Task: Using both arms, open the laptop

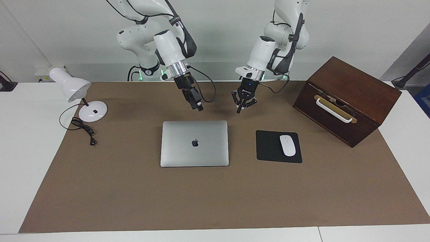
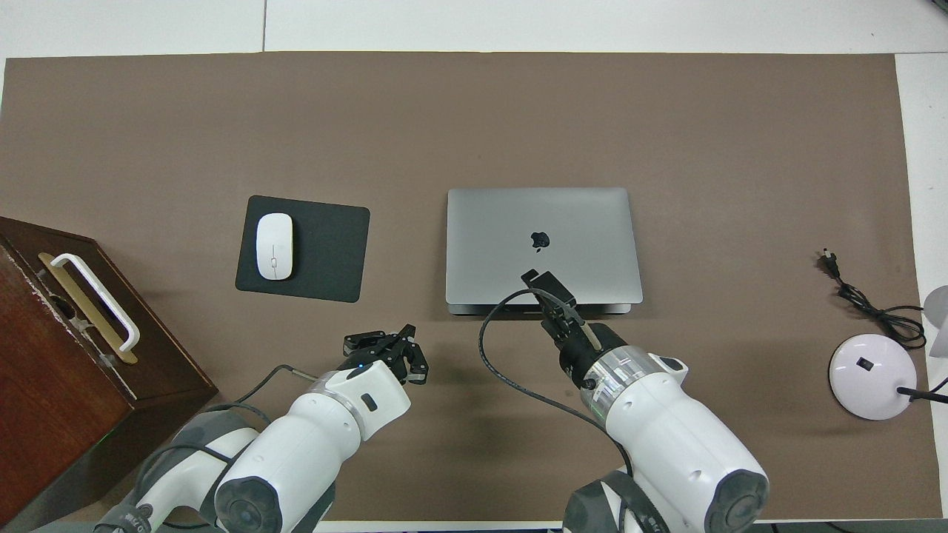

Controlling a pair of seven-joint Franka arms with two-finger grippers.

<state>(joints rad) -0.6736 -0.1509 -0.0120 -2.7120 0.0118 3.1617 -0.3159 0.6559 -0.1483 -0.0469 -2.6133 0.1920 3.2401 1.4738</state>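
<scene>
The silver-grey laptop lies shut and flat on the brown mat, apple logo up; it also shows in the overhead view. My right gripper hangs in the air over the mat, just at the laptop's edge nearest the robots; from above it covers that edge. It touches nothing. My left gripper is open and empty, up over the bare mat toward the left arm's end from the laptop; it also shows in the overhead view.
A black mouse pad with a white mouse lies beside the laptop toward the left arm's end. A wooden box with a white handle stands past it. A white desk lamp and its cord are at the right arm's end.
</scene>
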